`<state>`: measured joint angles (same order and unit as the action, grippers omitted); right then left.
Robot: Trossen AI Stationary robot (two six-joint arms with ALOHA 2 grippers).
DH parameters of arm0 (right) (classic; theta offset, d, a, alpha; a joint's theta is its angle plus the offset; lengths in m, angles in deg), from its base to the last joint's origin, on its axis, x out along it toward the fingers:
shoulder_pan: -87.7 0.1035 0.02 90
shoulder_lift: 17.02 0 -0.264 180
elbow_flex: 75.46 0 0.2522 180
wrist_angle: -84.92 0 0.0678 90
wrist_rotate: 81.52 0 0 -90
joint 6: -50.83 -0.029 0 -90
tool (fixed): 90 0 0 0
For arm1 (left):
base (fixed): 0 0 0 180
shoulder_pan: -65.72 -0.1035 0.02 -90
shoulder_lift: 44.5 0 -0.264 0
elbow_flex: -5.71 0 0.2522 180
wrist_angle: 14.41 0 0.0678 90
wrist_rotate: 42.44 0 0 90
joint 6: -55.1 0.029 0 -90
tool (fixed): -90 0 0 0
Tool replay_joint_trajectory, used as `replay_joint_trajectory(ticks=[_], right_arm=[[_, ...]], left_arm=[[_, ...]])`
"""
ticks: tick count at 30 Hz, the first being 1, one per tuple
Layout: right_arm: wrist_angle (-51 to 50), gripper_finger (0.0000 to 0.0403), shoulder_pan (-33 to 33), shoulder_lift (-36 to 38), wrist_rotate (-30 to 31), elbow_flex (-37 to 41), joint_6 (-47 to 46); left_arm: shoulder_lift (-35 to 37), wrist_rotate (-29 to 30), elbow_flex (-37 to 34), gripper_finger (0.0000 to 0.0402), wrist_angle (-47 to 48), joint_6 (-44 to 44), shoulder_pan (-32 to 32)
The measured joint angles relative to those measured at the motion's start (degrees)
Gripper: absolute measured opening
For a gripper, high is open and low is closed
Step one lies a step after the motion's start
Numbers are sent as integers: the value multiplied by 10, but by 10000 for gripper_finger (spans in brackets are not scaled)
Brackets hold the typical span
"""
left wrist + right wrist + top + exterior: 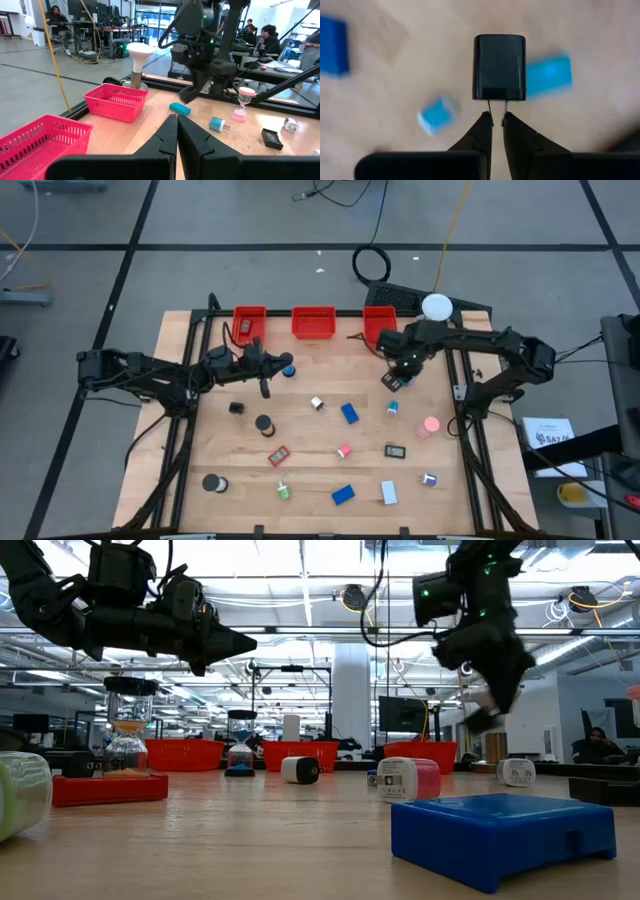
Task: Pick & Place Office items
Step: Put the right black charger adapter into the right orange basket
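My right gripper (496, 121) hangs above the table's far right part (398, 377), shut on a black plug adapter (499, 67); the low view shows it lifted (480, 720). My left gripper (176, 137) is shut and holds nothing. It hovers above the table's far left part (265, 383), in front of the red bins. Small office items lie scattered on the wood: blue blocks (349, 413) (343, 494), black rolls (263, 423) (213, 482), a pink bit (430, 425), and white and green bits. My right gripper pinches the black plug adapter by its two metal prongs (490, 107), at the fingers' free ends. The fingers point down from above. The adapter's body (499, 50) hangs below the fingertips, lifted clear of the table.
Three red bins (249, 323) (313, 322) (380, 321) stand along the far edge, with a white lamp-like dome (436, 306) at the far right corner. An hourglass with a blue base (288, 367) stands beside my left gripper. A metal frame runs along the table's sides.
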<state>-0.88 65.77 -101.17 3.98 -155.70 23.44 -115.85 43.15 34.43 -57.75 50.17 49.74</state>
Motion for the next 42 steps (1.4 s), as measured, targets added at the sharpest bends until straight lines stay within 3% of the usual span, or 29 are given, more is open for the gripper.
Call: replay_joint_trajectory(ticks=[5,10,23,42], right_arm=[[-118,22,-15,-31,-78,-3,22],[-145,22,-25,-75,-107,7,55],[-151,22,-36,-204,-108,13,131],[-124,32,-36,-210,-112,13,134]], left_arm=[[0,0,0,10,0,0,0],[0,0,0,10,0,0,0],[0,0,0,10,0,0,0],[0,0,0,10,0,0,0]])
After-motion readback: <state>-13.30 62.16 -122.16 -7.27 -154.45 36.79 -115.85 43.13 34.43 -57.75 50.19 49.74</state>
